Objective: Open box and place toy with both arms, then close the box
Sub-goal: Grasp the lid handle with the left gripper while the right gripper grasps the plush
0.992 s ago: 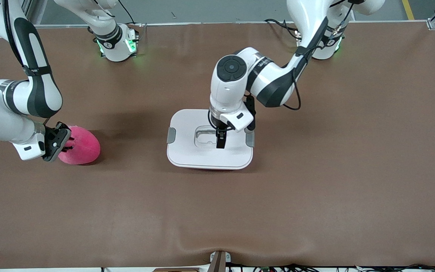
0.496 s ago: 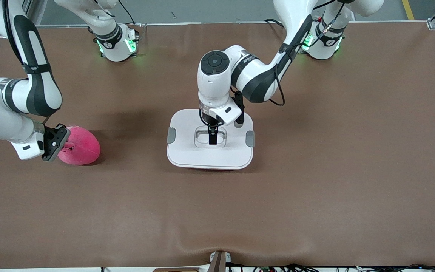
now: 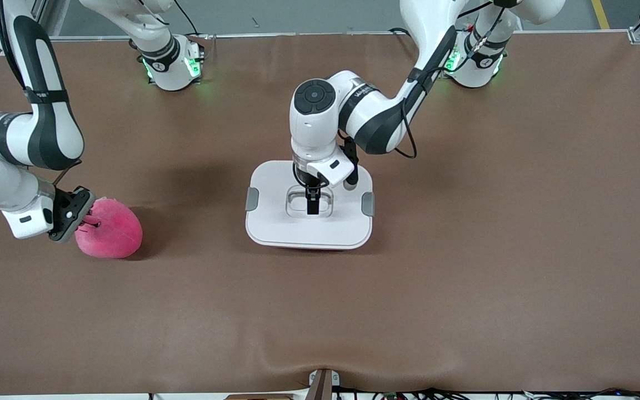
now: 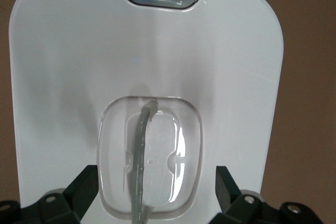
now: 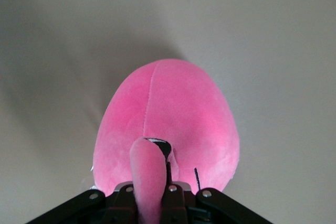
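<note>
The box [image 3: 309,214] sits at the middle of the counter [image 3: 464,250], its white lid [image 4: 147,66] on and the grey side clips [image 3: 251,199] at both ends. The left gripper [image 3: 313,206] stands directly over the lid's clear recessed handle [image 4: 140,166]; its fingers [image 4: 84,184] are spread wide on either side of the handle, touching nothing visible. The toy [image 3: 110,229], a pink plush blob, lies toward the right arm's end of the counter, well apart from the box. The right gripper [image 3: 84,219] has its fingers clamped on a fold of the toy's plush [image 5: 147,174].
</note>
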### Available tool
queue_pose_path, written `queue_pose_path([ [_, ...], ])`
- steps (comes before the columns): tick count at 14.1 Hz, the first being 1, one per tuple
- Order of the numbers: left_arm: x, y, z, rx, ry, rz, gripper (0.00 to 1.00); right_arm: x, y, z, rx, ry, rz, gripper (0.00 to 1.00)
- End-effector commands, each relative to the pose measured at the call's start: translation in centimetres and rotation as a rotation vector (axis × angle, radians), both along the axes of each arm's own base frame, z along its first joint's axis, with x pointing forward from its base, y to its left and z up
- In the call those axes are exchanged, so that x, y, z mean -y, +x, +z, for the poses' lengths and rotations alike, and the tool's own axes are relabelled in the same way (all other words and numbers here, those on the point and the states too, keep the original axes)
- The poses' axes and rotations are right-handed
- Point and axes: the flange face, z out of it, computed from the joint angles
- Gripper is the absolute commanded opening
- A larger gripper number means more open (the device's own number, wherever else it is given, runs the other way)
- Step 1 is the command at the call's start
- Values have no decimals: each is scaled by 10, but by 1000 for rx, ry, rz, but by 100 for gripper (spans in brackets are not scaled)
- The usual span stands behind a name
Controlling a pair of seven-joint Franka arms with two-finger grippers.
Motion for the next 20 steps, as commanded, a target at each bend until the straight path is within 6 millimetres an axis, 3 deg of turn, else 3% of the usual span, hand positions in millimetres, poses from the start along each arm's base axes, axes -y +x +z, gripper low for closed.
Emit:
queue_pose_path([
  [1, 6, 3, -3, 37, 5, 3, 91, -6, 4, 23, 6, -1, -13, 0],
  [4, 10, 4, -7, 52, -10, -1, 82, -10, 7, 34, -9, 2, -79, 0],
  [8, 10, 3, -14, 48, -8, -3, 65, -31, 10, 57, -55, 10, -178, 0],
  [12, 11, 1, -14, 48, -9, 3, 50, -48, 11, 66, -75, 4, -253, 0],
  [20, 15, -7, -13, 49, 12, -9, 46, -77, 1, 75, -176, 64, -491, 0],
])
